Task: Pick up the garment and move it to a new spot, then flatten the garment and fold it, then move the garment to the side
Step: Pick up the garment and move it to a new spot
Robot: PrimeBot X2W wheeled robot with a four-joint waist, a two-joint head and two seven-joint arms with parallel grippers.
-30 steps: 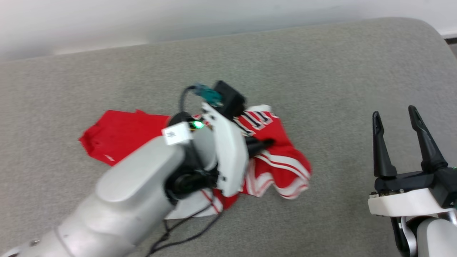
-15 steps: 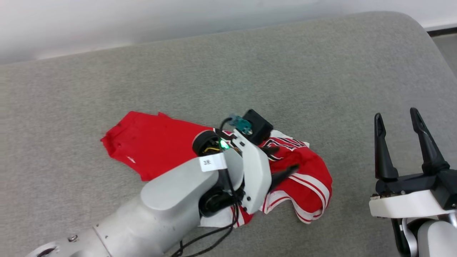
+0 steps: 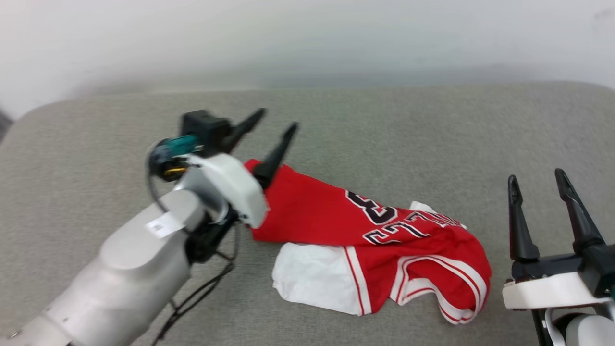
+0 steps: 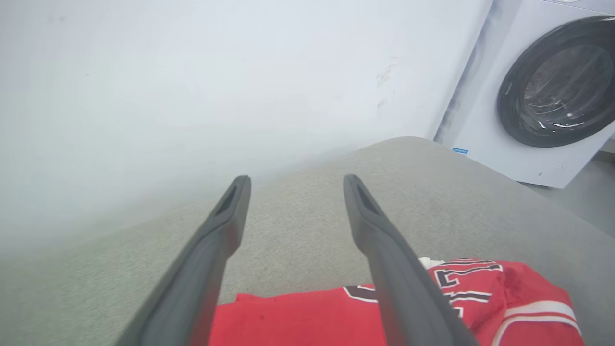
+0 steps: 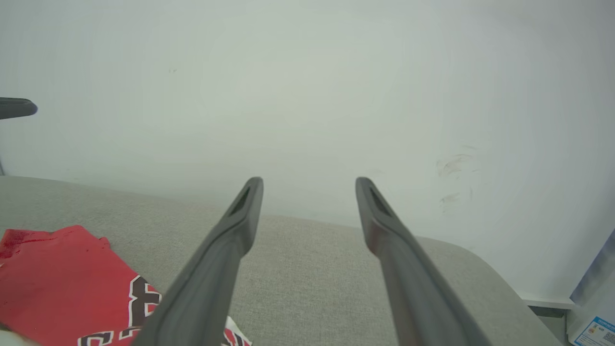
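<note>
The garment (image 3: pixel 384 240) lies crumpled on the grey cushion (image 3: pixel 432 134), right of centre. Its red body stretches to the left, its black lettering (image 3: pixel 384 216) faces up, and a white sleeve (image 3: pixel 312 276) is spread at the near edge. The left gripper (image 3: pixel 277 119) is at the garment's left end with its fingers well apart and nothing between them; from its wrist they point over bare cushion toward the wall (image 4: pixel 192 72), with red cloth below them. The right gripper (image 3: pixel 536 176) is just right of the garment, fingers apart and empty, pointing up. A washing machine (image 4: pixel 552 86) stands beyond the cushion's corner.
</note>
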